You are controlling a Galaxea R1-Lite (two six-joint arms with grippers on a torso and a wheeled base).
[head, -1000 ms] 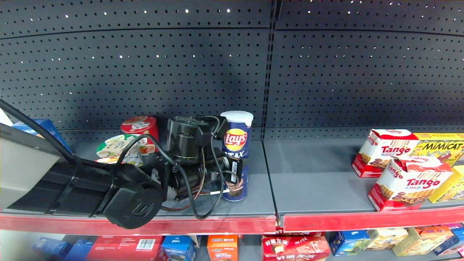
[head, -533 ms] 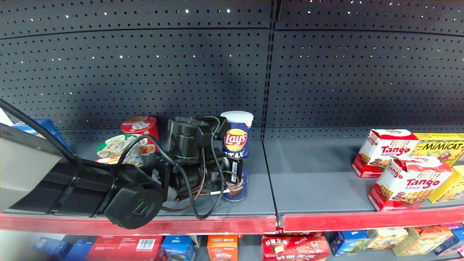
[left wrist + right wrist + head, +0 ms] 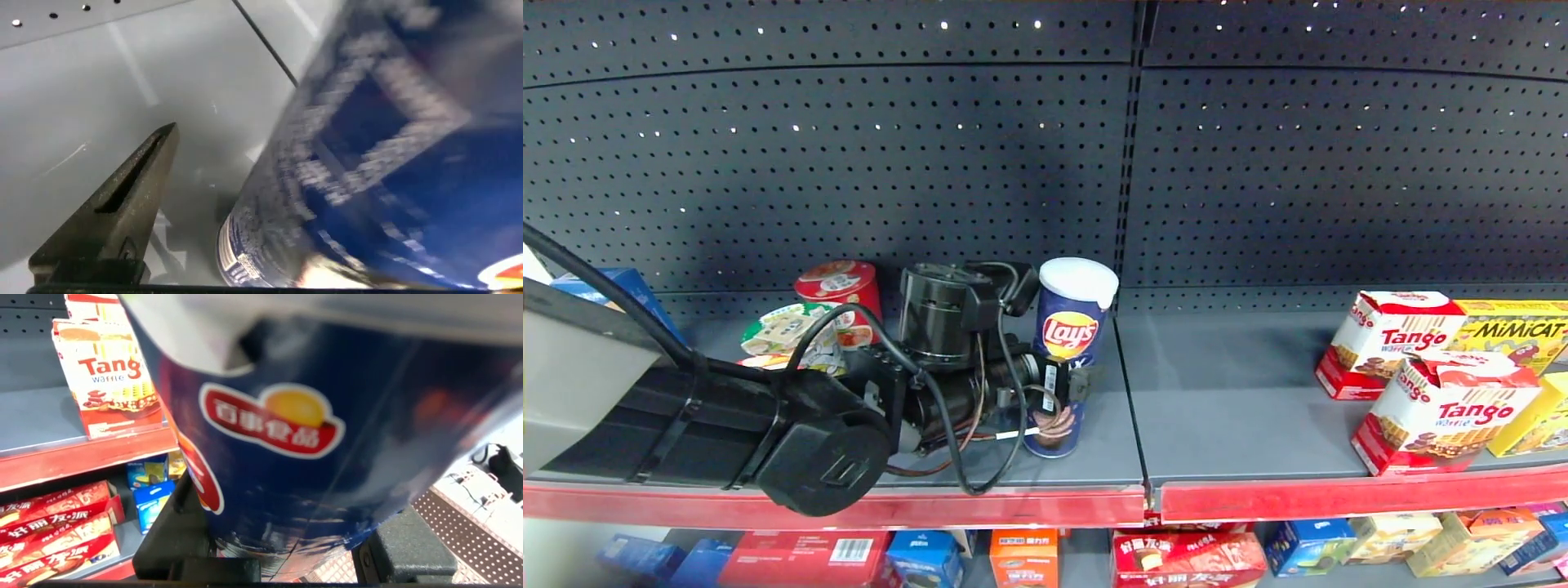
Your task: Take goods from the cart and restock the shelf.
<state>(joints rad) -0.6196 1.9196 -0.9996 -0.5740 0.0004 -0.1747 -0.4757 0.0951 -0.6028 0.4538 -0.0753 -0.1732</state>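
On the grey metal shelf (image 3: 1217, 392) the blue cylindrical chip can with white lid (image 3: 1068, 327) leans to the right, base near the red front edge. The left gripper (image 3: 1068, 390) sits at its lower part, released, 1 finger (image 3: 122, 204) clear of the can. The right gripper (image 3: 290, 551) clamps a 2nd blue chip can (image 3: 327, 416) between both fingers.

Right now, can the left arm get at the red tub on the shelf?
Probably not directly. The left gripper is beside the tilted blue chips can, and the red tub stands behind the arm's forearm; it would need to back out first.
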